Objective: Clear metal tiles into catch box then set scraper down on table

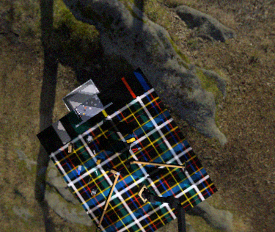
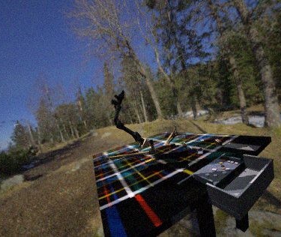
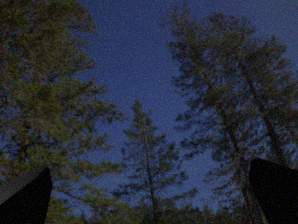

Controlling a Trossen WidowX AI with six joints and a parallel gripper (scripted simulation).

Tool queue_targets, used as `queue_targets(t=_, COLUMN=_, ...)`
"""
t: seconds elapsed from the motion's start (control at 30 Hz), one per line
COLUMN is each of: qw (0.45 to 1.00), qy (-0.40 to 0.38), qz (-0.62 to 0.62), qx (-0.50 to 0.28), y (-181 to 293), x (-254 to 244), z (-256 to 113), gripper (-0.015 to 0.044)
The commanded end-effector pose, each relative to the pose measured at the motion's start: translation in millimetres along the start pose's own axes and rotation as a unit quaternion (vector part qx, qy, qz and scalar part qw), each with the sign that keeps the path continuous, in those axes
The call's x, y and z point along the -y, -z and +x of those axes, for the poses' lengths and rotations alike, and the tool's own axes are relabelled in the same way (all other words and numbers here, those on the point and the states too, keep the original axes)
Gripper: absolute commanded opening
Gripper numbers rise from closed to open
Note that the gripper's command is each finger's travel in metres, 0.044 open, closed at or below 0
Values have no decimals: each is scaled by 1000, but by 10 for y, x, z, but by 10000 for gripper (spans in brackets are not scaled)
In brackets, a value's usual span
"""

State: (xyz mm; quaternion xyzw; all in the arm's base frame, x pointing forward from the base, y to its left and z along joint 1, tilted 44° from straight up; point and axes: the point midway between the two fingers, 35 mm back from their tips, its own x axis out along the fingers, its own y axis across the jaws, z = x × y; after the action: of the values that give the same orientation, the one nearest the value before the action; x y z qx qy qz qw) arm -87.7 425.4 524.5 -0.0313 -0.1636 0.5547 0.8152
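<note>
The steel bench plate [image 1: 93, 113] [image 2: 219, 177] carries several small metal tiles [image 1: 85, 108] [image 2: 214, 169], grey, white and orange. The grey catch box [image 2: 224, 202] adjoins its far end. Two long wooden-handled tools lie on the table: one [image 1: 155, 164] [image 2: 129, 154] with a dark upright head, the other [image 1: 108, 200] [image 2: 171, 136] nearer the left edge in the top view. I cannot tell surely which is the long scraper. My gripper [image 2: 118, 97] [image 3: 152, 167] is open and empty, raised high above the table and away from the tools; the wrist view shows only trees and sky between its fingers.
The tartan-covered table also holds a yellow block [image 1: 130, 140] [image 2: 150, 160], a small red item [image 1: 135, 150], a brown block [image 1: 70, 147] [image 2: 217, 140], a blue-and-white piece [image 1: 79, 169] and several other small objects between the tools and plate. The arm base stands by a pale wooden bracket [image 1: 142, 194].
</note>
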Motion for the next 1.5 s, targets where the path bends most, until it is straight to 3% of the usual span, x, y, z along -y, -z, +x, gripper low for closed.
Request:
queue_targets(t=0.0, qw=1000, qy=16, qz=2, qx=-3, y=6, x=205, z=57, gripper=440)
queue_targets(t=0.77, qw=992, qy=121, qz=-11, qx=-37, y=183, x=1396, z=232, gripper=440)
queue_targets(t=1.47, qw=973, qy=218, qz=-28, qx=-66, y=266, x=2447, z=89, gripper=440)
